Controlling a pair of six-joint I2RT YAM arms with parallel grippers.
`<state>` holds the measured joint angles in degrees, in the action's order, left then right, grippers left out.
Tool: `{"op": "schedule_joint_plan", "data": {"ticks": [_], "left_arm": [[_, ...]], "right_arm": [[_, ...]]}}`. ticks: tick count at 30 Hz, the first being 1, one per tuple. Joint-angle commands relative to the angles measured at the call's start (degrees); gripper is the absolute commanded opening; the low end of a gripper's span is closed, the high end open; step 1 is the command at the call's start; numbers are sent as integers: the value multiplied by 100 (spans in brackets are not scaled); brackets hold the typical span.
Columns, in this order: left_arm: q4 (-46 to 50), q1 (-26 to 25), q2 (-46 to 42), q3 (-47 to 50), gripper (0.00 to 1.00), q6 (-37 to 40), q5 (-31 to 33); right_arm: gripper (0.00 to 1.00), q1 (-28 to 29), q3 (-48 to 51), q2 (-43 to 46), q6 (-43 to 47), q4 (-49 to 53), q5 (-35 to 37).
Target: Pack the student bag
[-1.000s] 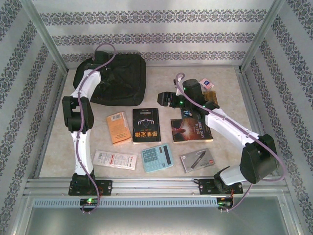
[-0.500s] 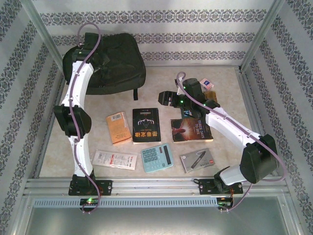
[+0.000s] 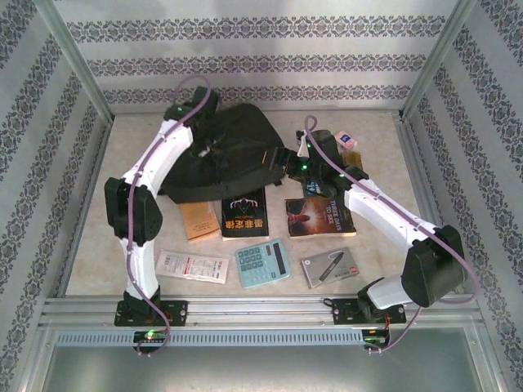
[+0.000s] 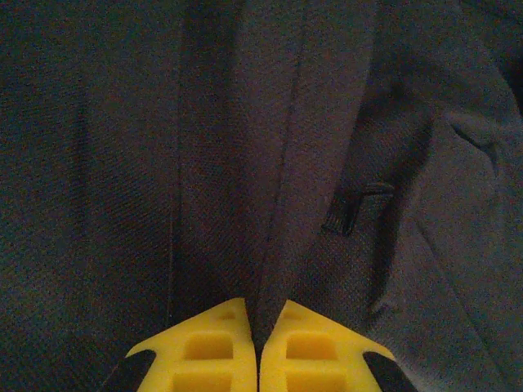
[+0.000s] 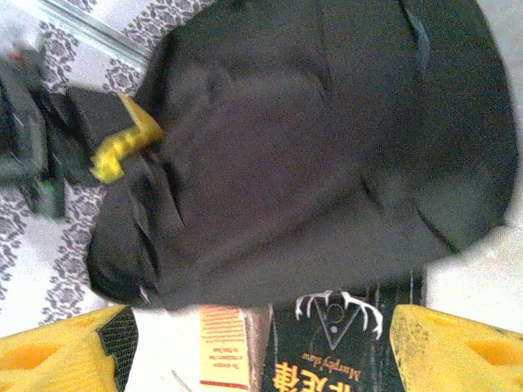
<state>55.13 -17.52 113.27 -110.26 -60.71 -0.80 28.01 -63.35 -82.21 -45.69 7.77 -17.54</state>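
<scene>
The student bag (image 3: 237, 151), a large black floppy backpack, lies at the middle back of the table, its near edge over the tops of an orange book (image 3: 196, 222) and a black book (image 3: 244, 216). My left gripper (image 3: 206, 145) is at the bag's left part, shut on a fold of the student bag's fabric (image 4: 270, 204) between its yellow fingers (image 4: 200, 347). My right gripper (image 3: 282, 161) hangs open at the bag's right edge. In the right wrist view its gripper (image 5: 257, 351) faces the bag (image 5: 310, 147) and the black book (image 5: 343, 343), with nothing between its fingers.
Near the front lie a white packet (image 3: 192, 266), a teal calculator (image 3: 261, 262) and a grey pen case (image 3: 328, 266). A dark red book (image 3: 319, 217) lies under the right arm. A small box sits at the back right. Metal rails edge the table.
The left arm has carried the bag up from the back left corner and right to the middle, over the book tops. The right gripper has opened slightly and stayed near the bag's right edge.
</scene>
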Motion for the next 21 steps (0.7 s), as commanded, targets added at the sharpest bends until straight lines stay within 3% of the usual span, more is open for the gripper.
{"op": "schedule_joint_plan", "data": {"ticks": [1, 7, 15, 21], "left_arm": [[-1434, -130, -751, 1012, 0, -1001, -218], [-2436, -401, -1141, 2211, 0, -1999, -290], [-2588, -438, -1282, 2196, 0, -2475, -172], [-2385, -634, -1308, 1965, 0, -2483, -73]], "right_arm": [[79, 55, 281, 26, -1092, -425, -156], [78, 88, 772, 8, -2619, -1126, -306], [76, 348, 1122, 519, -3120, -864, 267], [74, 740, 1261, 182, -3869, -1120, 375]]}}
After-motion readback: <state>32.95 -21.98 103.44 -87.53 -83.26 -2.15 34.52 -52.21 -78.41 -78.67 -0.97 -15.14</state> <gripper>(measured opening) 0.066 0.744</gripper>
